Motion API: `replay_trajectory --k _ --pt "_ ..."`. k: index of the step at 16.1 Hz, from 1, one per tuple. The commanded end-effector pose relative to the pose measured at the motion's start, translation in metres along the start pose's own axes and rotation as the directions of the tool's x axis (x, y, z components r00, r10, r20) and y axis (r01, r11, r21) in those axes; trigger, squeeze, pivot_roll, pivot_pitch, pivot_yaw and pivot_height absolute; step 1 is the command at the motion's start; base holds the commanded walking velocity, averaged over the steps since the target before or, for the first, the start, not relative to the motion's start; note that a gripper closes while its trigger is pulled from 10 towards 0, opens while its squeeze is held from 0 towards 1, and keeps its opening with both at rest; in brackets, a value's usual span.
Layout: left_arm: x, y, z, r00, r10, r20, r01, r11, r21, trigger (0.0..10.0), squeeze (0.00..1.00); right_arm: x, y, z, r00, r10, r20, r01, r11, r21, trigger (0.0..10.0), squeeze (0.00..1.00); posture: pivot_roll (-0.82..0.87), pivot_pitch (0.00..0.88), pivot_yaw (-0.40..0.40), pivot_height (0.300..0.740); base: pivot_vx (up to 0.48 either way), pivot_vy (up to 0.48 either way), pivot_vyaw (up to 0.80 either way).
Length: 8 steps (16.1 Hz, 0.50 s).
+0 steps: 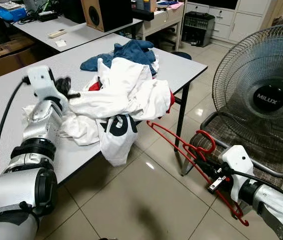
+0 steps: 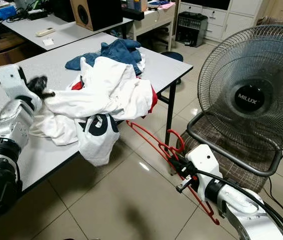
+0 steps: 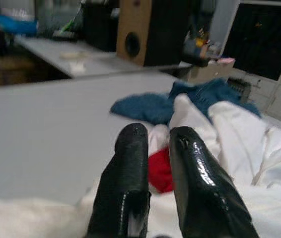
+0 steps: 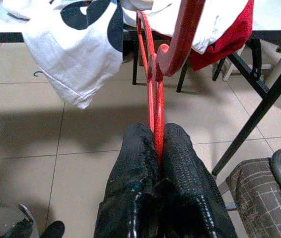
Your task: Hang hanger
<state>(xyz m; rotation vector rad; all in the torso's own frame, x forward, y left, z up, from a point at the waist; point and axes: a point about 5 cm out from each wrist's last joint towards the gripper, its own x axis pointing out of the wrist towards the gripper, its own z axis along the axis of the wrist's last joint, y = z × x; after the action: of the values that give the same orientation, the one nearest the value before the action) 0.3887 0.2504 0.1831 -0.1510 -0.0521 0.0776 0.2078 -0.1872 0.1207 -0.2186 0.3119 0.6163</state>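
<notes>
The right gripper [image 4: 156,136] has its two black fingers [image 4: 135,163] pressed together on the thin bar of the red hanger [image 1: 181,145], clamping it between the pads. It sits low over the tiled floor [image 1: 146,200], beside the desk [image 1: 41,75] and just in front of the checked chair [image 1: 261,150]. From the fingers the hanger runs up toward the desk edge, its far end reaching under the white shirt with the dark print [image 1: 115,132] that droops off the desk; its hook [image 4: 180,37] curls up close to the gripper.

The left gripper [image 3: 158,136] is over the desk, its fingers [image 3: 125,173] only a narrow gap apart. They are held level above the near edge of the pile of white clothes [image 1: 126,92] on the desk, clear of the fabric. A blue garment [image 1: 126,52] lies on the desk at the far side of the pile. A standing fan [image 1: 261,90] rises behind the chair, away from the desk.
</notes>
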Motion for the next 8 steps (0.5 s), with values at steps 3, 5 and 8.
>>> replay_trajectory --k 3,5,8 --pt "0.001 -0.016 0.021 0.960 -0.276 0.055 0.268 0.956 0.123 10.0 1.00 -0.001 0.001 0.013 0.999 0.010 0.032 -0.010 1.000 -0.020 10.0 0.00 -0.11 0.000 0.089 0.740 0.000 0.000 0.00" --pt "-0.012 -0.038 0.004 0.816 -0.571 -0.086 0.574 0.786 0.229 10.0 1.00 -0.001 0.001 0.014 0.999 0.017 0.029 -0.016 1.000 -0.019 10.0 0.00 -0.10 0.000 0.090 0.740 0.000 0.000 0.00" --pt "-0.039 -0.056 -0.033 0.555 -0.736 -0.388 0.832 0.500 0.241 10.0 0.00 0.001 0.002 0.015 0.999 0.029 0.024 -0.028 0.999 -0.016 10.0 0.00 -0.10 0.000 0.090 0.740 0.000 0.000 0.00"
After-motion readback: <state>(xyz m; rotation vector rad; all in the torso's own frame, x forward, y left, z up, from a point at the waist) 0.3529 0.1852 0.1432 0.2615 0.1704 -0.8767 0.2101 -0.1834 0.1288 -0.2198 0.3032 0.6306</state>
